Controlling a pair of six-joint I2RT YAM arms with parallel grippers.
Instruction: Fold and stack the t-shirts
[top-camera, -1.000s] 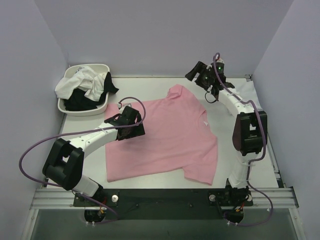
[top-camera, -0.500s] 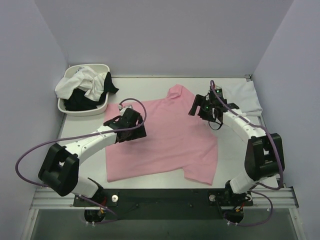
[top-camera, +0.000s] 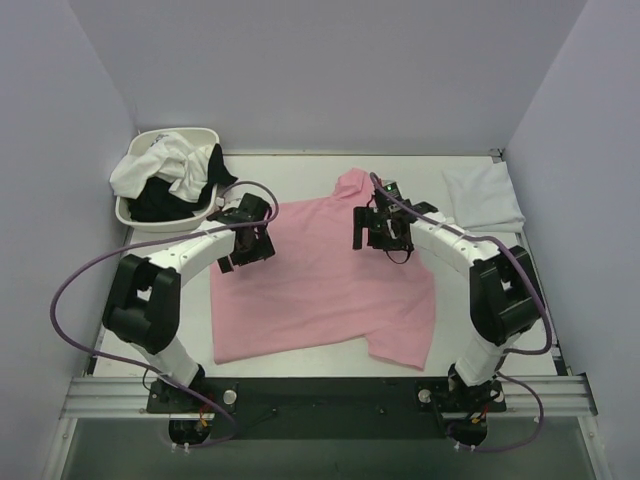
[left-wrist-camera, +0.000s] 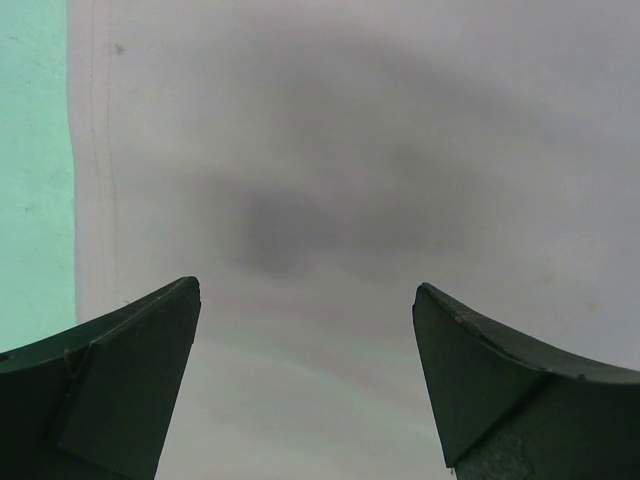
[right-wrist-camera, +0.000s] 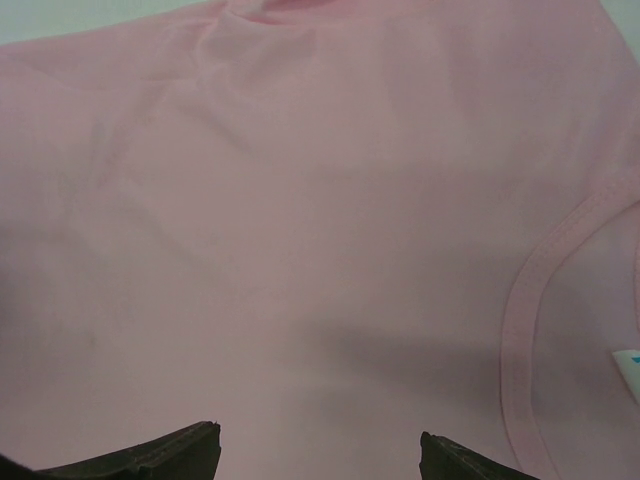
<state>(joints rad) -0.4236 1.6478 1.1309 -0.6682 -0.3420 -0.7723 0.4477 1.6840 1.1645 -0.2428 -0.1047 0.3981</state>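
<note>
A light pink t-shirt (top-camera: 325, 285) lies spread flat on the table. My left gripper (top-camera: 247, 240) hovers open over its left edge; in the left wrist view the gripper (left-wrist-camera: 305, 290) has only cloth (left-wrist-camera: 350, 180) and a stitched hem (left-wrist-camera: 95, 170) beneath it. My right gripper (top-camera: 369, 230) is open just above the shirt's upper middle, beside the collar (right-wrist-camera: 522, 300), and in the right wrist view nothing sits between its jaws (right-wrist-camera: 318, 436). More t-shirts, white (top-camera: 160, 165) and black (top-camera: 160, 205), are heaped in the basin. A folded white t-shirt (top-camera: 484, 197) rests at the back right.
The white oval basin (top-camera: 190, 222) stands at the back left corner. Grey walls close in the table on three sides. A purple cable (top-camera: 75, 290) loops out from the left arm. The metal rail (top-camera: 330, 395) runs along the near edge.
My right arm swung from the back right corner down and left over the pink shirt near its collar. My left gripper moved back towards the shirt's left hem edge.
</note>
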